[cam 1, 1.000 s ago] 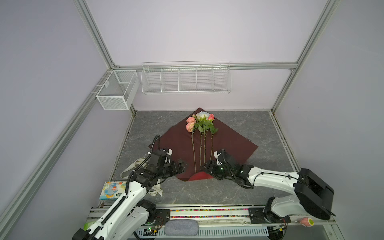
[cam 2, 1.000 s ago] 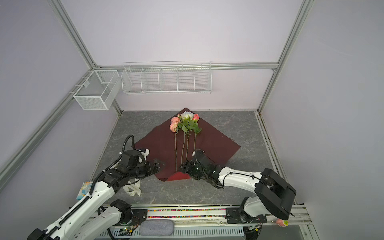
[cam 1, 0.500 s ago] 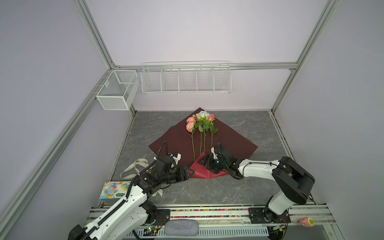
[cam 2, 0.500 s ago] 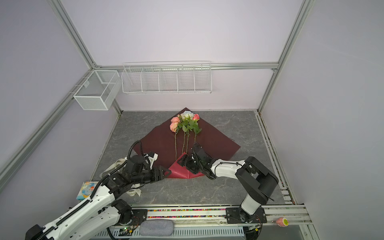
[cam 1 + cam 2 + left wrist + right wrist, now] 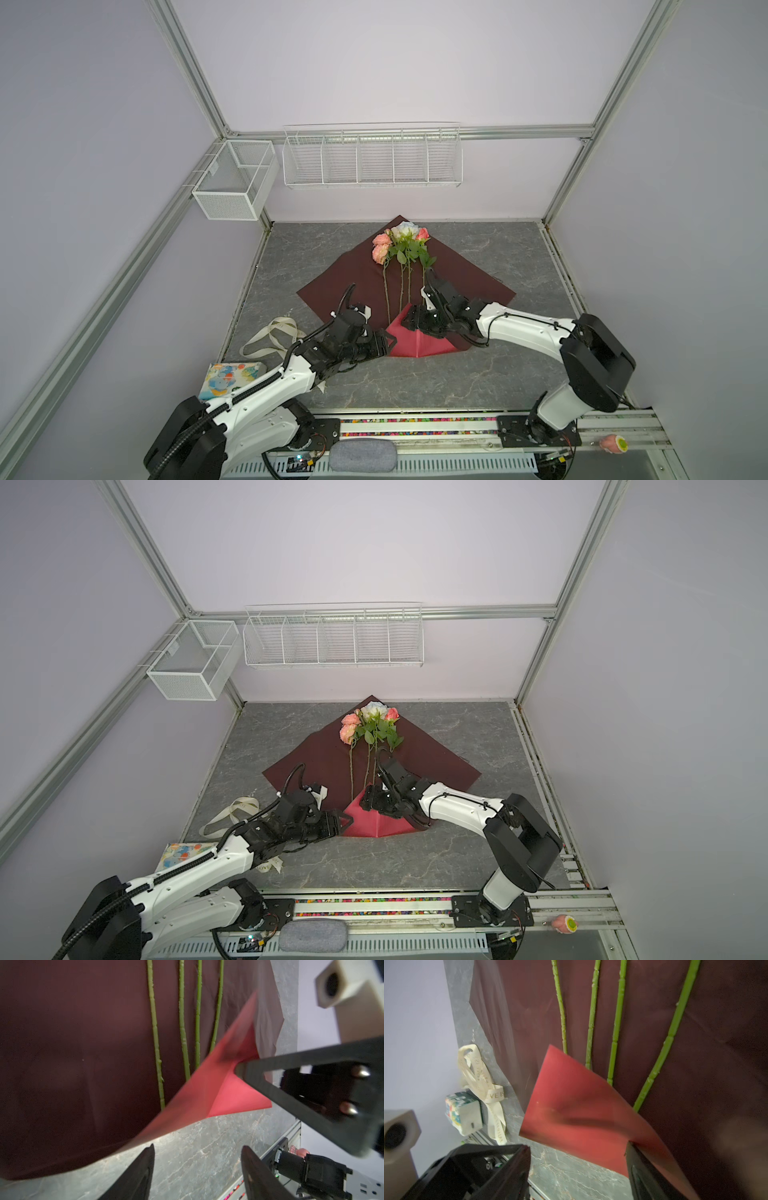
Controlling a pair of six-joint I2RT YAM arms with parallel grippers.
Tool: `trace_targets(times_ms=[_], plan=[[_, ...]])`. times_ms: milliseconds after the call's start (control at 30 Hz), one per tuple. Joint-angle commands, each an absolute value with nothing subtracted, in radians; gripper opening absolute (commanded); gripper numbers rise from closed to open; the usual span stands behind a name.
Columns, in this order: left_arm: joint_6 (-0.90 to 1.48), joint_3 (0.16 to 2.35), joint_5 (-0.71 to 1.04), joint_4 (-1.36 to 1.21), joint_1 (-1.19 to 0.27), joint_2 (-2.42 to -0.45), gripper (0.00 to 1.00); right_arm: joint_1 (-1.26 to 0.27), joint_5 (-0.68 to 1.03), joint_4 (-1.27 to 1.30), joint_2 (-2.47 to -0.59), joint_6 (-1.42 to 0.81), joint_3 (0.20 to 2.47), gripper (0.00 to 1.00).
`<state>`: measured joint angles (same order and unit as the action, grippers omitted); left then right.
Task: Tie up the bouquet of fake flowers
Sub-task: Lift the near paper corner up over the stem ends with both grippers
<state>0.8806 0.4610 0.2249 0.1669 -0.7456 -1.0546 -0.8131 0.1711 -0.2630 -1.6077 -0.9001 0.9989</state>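
Left wrist view is showing my left claw [image 5: 198, 1147] standing spread, with only bare table [image 5: 187, 1180] between its fingers, so it is gripping nothing. Just beyond its tips, the near edge of the wrapping paper [image 5: 62, 1064] is rising off the table.

My right claw [image 5: 577, 1146] is spread wide too and pinching nothing, but one of its fingers [image 5: 247, 1070] is pushing against the raised flap [image 5: 228, 1095]. That is what is changing. A second ago this near corner was lying almost flat. Now it is standing folded up, showing its brighter red underside and beginning to cover the cut ends of the stems [image 5: 593, 1012].

I am taking this as the first fold of the wrap, so the tying itself is not yet starting. The ribbon [image 5: 492, 1093] is lying loose on the table, off to my left claw's side of the paper.

The bouquet of fake flowers [image 5: 402, 249] is lying flat along the middle of the sheet. Its blooms are sitting at the far corner, well away from both claws, and its stem ends are lying just ahead of them under the flap.
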Motion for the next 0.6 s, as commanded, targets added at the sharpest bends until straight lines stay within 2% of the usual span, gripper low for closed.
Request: trace_targets(times_ms=[0, 100, 267, 367, 567], plan=[[0.912, 0.453, 0.158, 0.117, -0.749, -1.094, 0.66, -0.82, 0.132, -0.497, -1.581, -0.754, 1.023, 0.72], [0.905, 0.439, 0.161, 0.115, -0.749, -1.117, 0.66, -0.82, 0.106, -0.594, -1.573, -0.705, 1.023, 0.71], [0.869, 0.451, 0.143, 0.156, -0.749, -1.162, 0.67, -0.836, 0.088, -0.696, -1.548, -0.659, 1.03, 0.62], [0.874, 0.466, 0.105, 0.206, -0.747, -1.186, 0.67, -0.872, 0.027, -0.762, -1.542, -0.644, 1.043, 0.62], [0.862, 0.498, 0.087, 0.221, -0.747, -1.257, 0.67, -0.9, -0.091, -0.847, -1.619, -0.649, 1.084, 0.46]])
